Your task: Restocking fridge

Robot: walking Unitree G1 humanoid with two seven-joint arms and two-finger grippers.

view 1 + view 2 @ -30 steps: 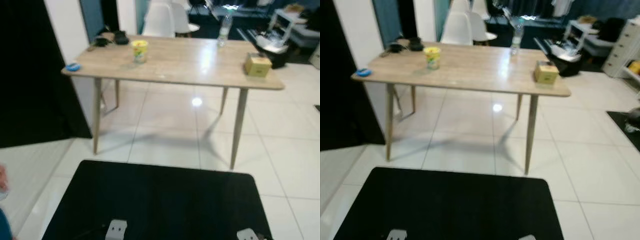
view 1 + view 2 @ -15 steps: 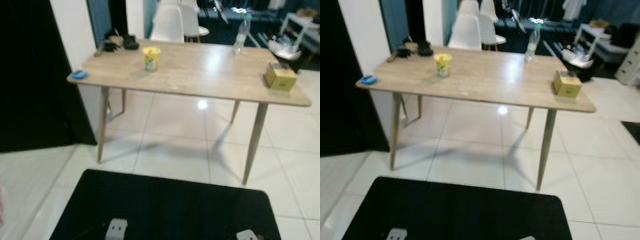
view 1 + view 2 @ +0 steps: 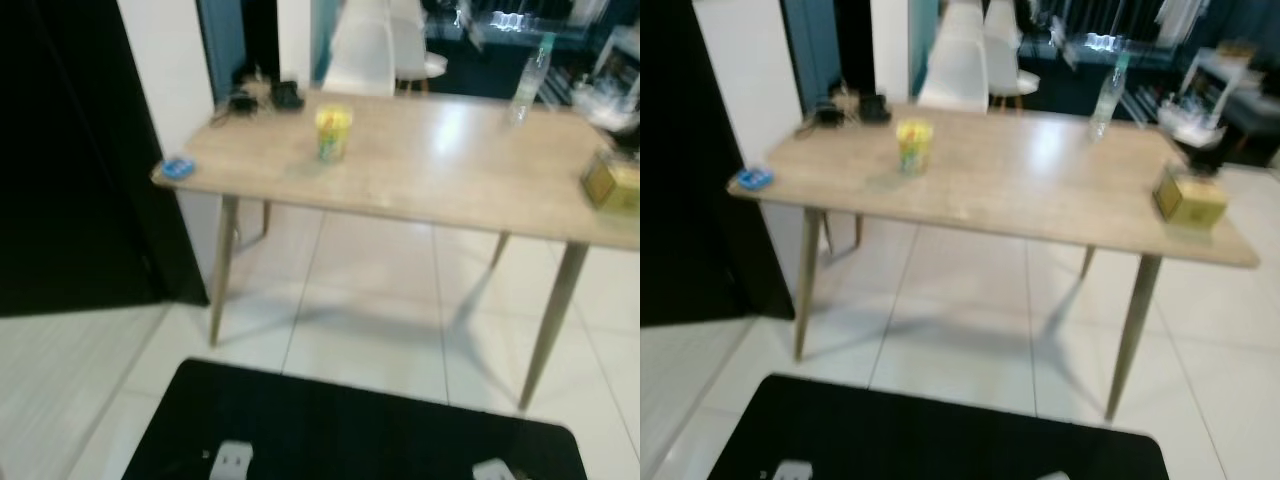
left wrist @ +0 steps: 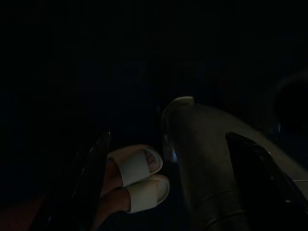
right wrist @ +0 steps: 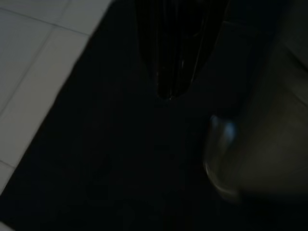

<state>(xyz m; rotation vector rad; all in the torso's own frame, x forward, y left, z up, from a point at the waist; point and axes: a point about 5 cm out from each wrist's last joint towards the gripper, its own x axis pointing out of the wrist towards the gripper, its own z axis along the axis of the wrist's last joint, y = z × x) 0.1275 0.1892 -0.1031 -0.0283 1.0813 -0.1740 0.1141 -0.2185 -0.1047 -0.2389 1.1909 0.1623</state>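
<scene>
Left hand (image 4: 168,183) hangs with fingers spread, holding nothing; right hand (image 5: 168,91) hangs pressed together, empty.

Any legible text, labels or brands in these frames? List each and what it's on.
None can be read.
Yellow printed cup on the light wooden table: print too blurred.
Clear plastic bottle: label too blurred.
Yellow-brown cardboard box: no lettering legible.
Small blue object at the table's corner: too small to tell.

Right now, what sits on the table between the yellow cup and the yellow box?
Nothing: in the right eye view the wooden tabletop is bare between the yellow cup and the yellow box. The clear bottle stands farther back.
</scene>
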